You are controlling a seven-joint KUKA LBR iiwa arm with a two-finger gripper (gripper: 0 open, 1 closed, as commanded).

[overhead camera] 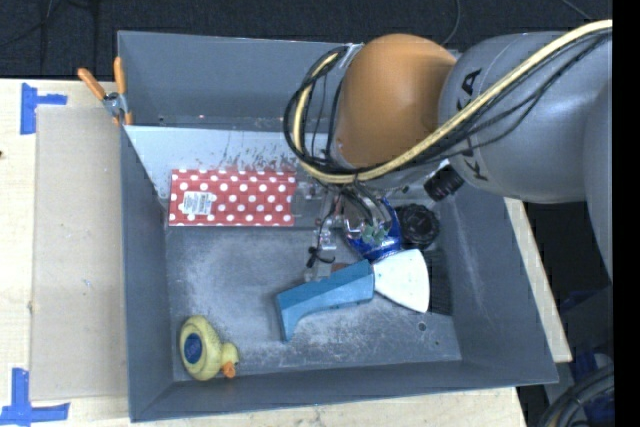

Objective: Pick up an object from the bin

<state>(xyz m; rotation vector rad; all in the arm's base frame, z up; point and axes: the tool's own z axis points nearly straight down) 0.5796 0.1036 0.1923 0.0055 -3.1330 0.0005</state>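
My gripper (325, 250) hangs low in the middle of the bin, under the arm's orange dome. Its tip is just above the upper edge of a blue wedge-shaped block (325, 298) that lies flat on the bin floor. A white, rounded flat piece (405, 280) touches the block's right end. Just right of the gripper sits a blue and black object (398, 227), partly hidden by the wrist. To the gripper's left, against the back wall, a red box with white dots (232, 198) lies flat.
A yellow rubber duck (203, 349) rests in the front left corner. Bare bin floor stretches between it, the red box and the blue block. The arm and its cables cover the back right of the bin.
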